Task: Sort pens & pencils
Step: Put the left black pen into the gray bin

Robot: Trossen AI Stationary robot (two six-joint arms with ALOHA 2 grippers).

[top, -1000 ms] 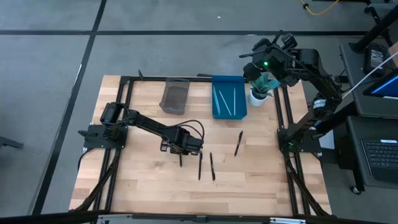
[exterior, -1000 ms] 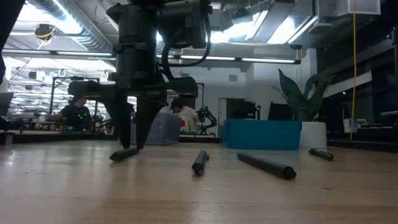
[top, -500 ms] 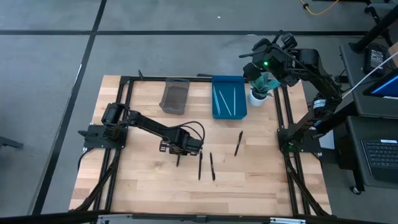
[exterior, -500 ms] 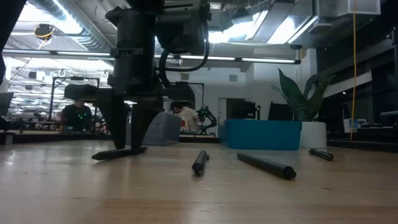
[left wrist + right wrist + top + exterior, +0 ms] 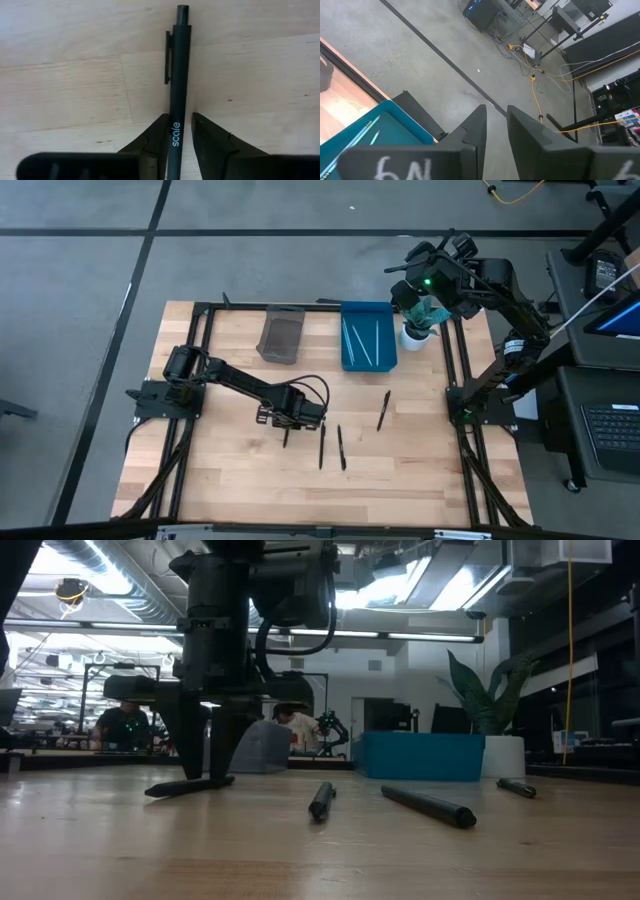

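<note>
Left wrist view: left gripper [image 5: 177,131] jaws straddling black pen [image 5: 177,75] on table [image 5: 65,90]; right jaws state unclear.

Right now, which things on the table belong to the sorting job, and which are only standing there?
Belong to the job:
- black pen between the left gripper fingers
- three loose pens on the wood
- blue tray holding pencils
- grey bin

Only standing there:
- white plant pot, below the right gripper
</note>
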